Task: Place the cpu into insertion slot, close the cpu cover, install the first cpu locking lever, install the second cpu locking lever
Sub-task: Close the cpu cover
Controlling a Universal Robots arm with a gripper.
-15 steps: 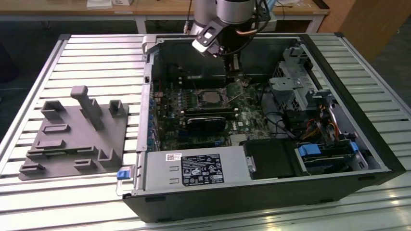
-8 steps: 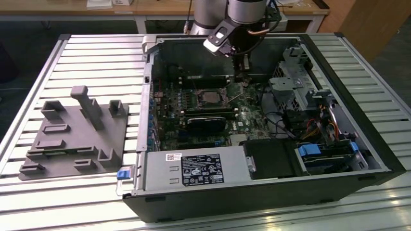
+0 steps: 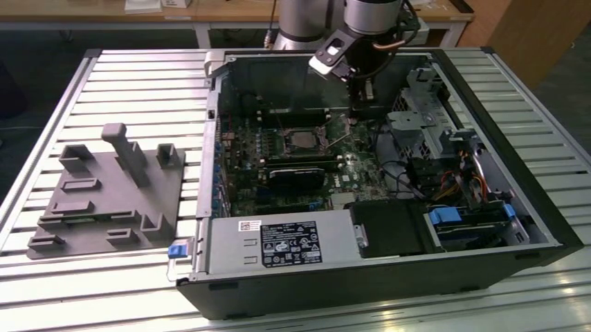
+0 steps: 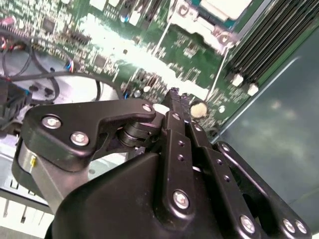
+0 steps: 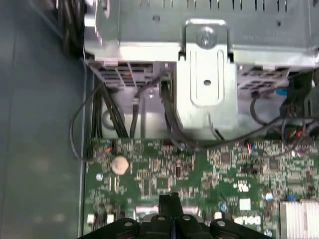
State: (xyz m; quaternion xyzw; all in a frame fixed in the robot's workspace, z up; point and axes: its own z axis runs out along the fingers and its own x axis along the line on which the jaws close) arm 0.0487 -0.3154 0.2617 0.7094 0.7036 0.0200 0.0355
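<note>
A: Where's the cpu?

B: Seated in the insertion slot, in the middle of the motherboard. It's a pale grey square, flat and matte. The cpu cover, a thin bright metal frame, looks to lie down around it, though I can't tell if it sits fully flat.

A: And the gripper?

B: In the exterior view it hangs at about two o'clock from the slot, near it, over the board. Its black fingers are pressed together with nothing between them.

A: So it's a lever step?

B: I'd judge so. A thin wire, the locking lever, slants up at the slot's three o'clock side. Done well, the closed tips bear only on the wire's free end, low and steady. They should stay clear of the round coin cell and the long black memory slots, since smooth metal on round wire could slip
</note>
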